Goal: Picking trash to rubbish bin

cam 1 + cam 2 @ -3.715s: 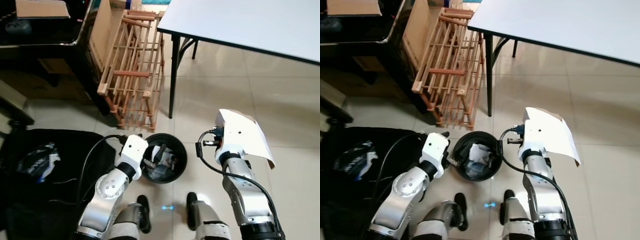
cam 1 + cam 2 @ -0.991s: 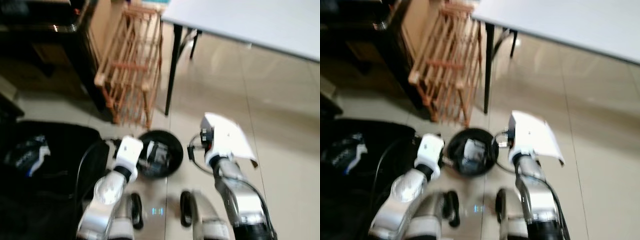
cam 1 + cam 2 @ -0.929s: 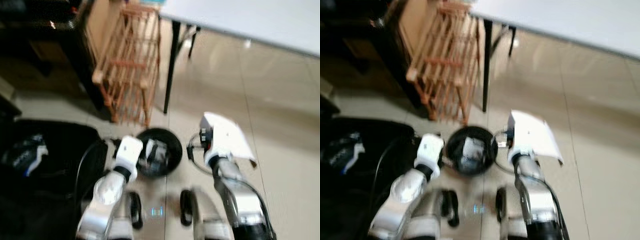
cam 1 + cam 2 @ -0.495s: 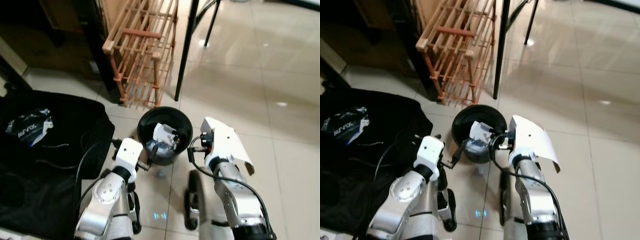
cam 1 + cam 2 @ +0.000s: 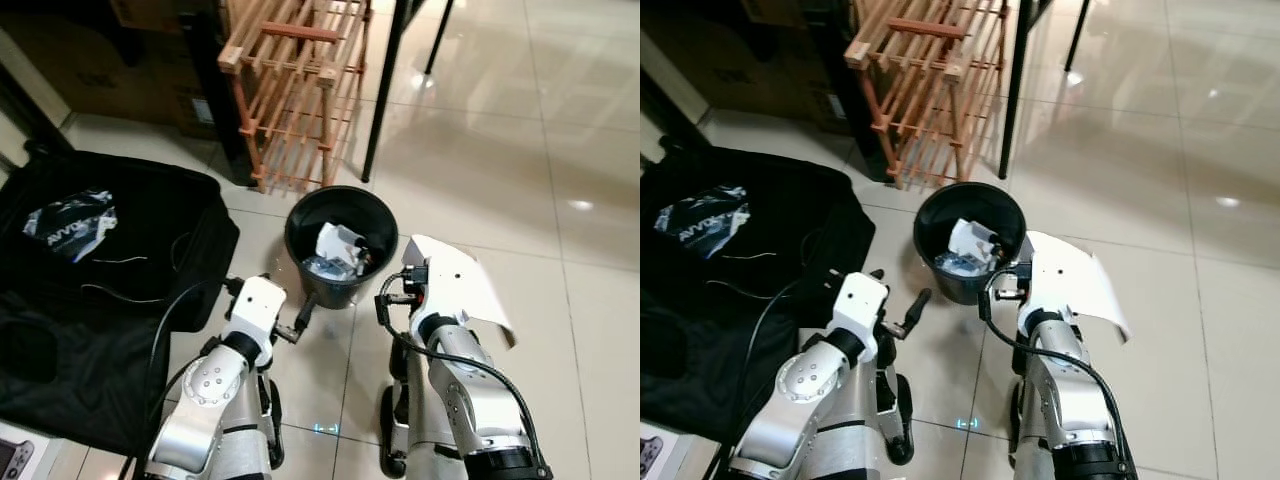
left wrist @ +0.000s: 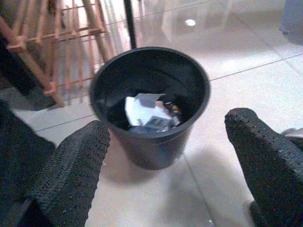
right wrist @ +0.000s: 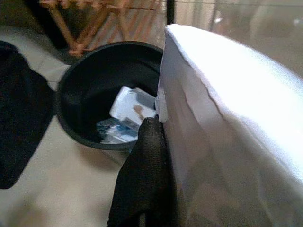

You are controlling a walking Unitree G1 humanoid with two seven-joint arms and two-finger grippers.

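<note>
A round black rubbish bin [image 5: 300,235] stands on the tiled floor ahead of both arms, with crumpled white and blue trash [image 5: 338,250] inside. My left gripper [image 5: 908,312] is low and just short of the bin's near side, open and holding nothing; its two black fingers [image 6: 71,175] frame the bin [image 6: 150,142] in the left wrist view. My right gripper [image 7: 158,130] is shut on a large white sheet of paper [image 5: 458,285], held beside the bin's right rim. The sheet hides most of that gripper; one black finger [image 7: 147,179] presses against it.
A wooden rack [image 5: 295,90] leans just behind the bin, beside a black table leg [image 5: 385,90]. A black bag [image 5: 110,300] lies open on the floor to the left, with a dark printed packet [image 5: 70,222] on it. Bare tiles stretch to the right.
The camera has shifted, so the bin now sits higher in the picture. My left gripper, earlier at the bin's rim, is now short of it. The right gripper still holds the sheet.
</note>
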